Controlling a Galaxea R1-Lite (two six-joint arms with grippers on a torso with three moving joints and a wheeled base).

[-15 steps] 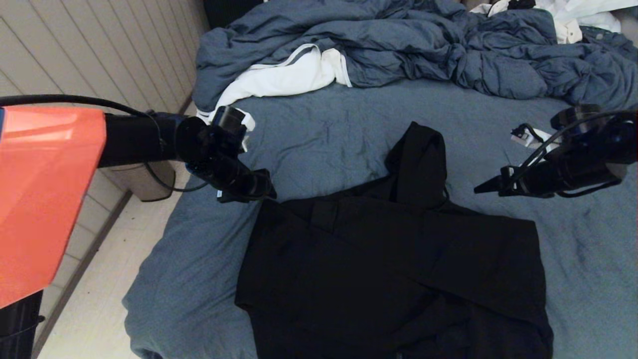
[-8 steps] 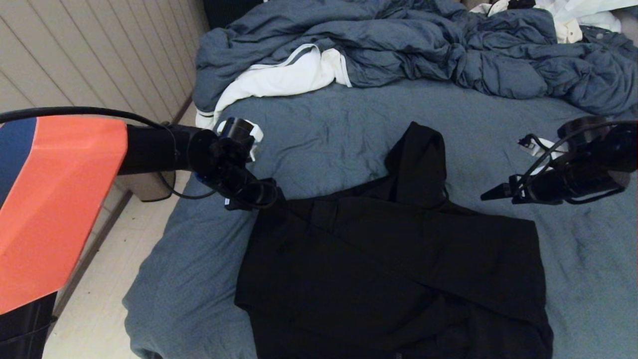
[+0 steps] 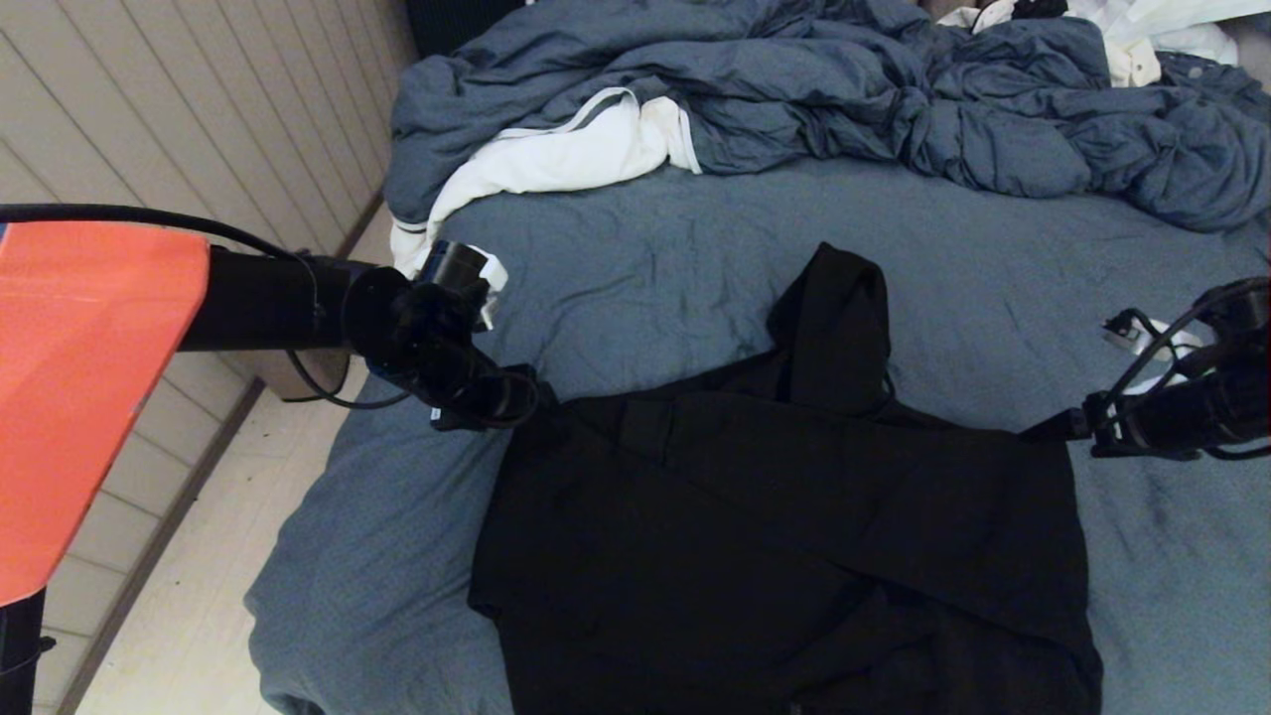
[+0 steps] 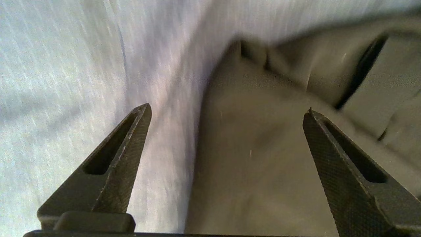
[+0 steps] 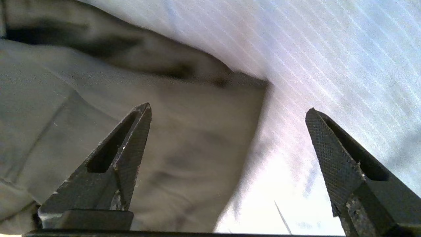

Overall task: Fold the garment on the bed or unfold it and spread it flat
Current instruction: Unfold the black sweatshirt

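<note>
One garment (image 3: 784, 536), black, lay folded on the near part of the one bed (image 3: 655, 258). Two grippers: left gripper (image 3: 531, 392) at the garment's far-left corner, right gripper (image 3: 1043, 429) at its far-right corner; both spread wide, grasping nothing.

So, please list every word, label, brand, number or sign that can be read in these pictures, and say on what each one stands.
None: no view shows any readable text.
The garment: plain black, no print or label showing.
The bed, the duvet and the white cloth: no writing.
The left pincer and the right pincer: only a fine surface texture, no markings.
</note>
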